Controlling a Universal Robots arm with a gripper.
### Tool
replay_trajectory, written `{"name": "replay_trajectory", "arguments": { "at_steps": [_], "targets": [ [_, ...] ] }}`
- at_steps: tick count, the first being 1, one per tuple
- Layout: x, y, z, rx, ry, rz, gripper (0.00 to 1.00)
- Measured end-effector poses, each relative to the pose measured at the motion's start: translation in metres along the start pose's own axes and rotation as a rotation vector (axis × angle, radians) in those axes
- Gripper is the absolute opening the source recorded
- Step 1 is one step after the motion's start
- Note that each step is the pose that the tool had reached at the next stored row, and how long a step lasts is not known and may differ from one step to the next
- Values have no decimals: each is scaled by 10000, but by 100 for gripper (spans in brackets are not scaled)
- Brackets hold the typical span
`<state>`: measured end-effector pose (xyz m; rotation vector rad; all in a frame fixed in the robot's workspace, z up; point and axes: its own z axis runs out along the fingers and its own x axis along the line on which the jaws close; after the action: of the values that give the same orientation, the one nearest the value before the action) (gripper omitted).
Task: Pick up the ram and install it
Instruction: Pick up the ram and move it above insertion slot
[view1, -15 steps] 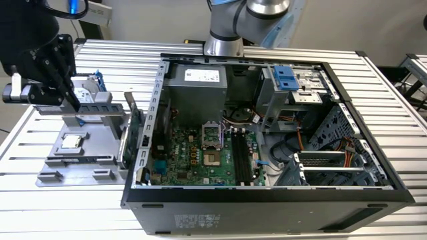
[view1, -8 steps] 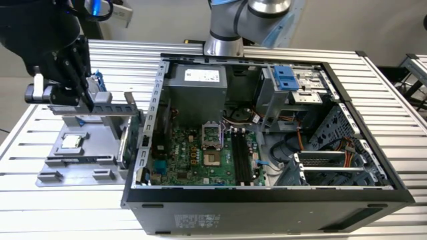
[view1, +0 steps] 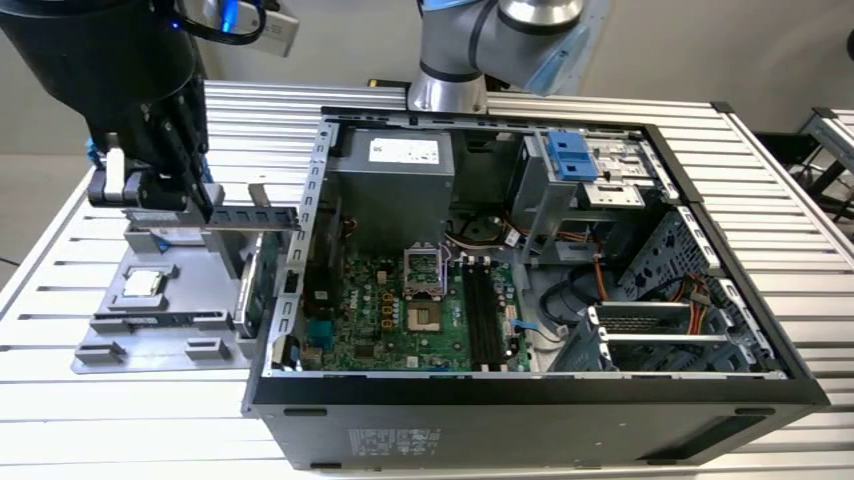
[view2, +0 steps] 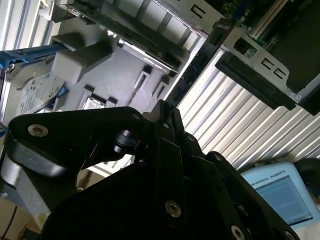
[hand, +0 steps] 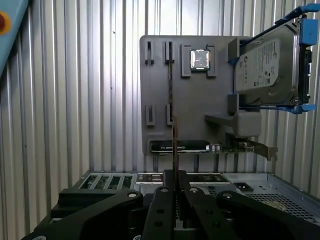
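The ram (view1: 260, 217) is a long thin dark stick held level above the grey parts tray (view1: 100, 330), just outside the wall of the computer case on the exterior view's left. My gripper (view1: 200, 205) is shut on one end of it. In the first wrist view the ram (hand: 175, 145) appears edge-on, rising from between the gripper's (hand: 175, 175) closed black fingers, with the tray (hand: 195, 100) behind it. The long black memory slots (view1: 483, 315) lie on the motherboard (view1: 387, 310) inside the open case.
On the tray are a processor (hand: 200, 59), a hard drive in a blue frame (hand: 265, 65), an expansion card (hand: 180, 146) and a thin dark strip (hand: 170, 75) in a slot. The case wall (view1: 310, 230) stands between tray and motherboard. The arm's base (view1: 447, 85) rises behind the case.
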<state>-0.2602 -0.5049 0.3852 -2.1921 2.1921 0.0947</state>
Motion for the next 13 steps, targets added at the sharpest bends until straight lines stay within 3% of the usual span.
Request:
{"name": "replay_trajectory", "arguments": {
  "at_steps": [7, 13],
  "targets": [
    [0, -91, -1, 10, -3, 138, 0],
    [0, -98, -2, 10, -3, 138, 0]
  ]
}}
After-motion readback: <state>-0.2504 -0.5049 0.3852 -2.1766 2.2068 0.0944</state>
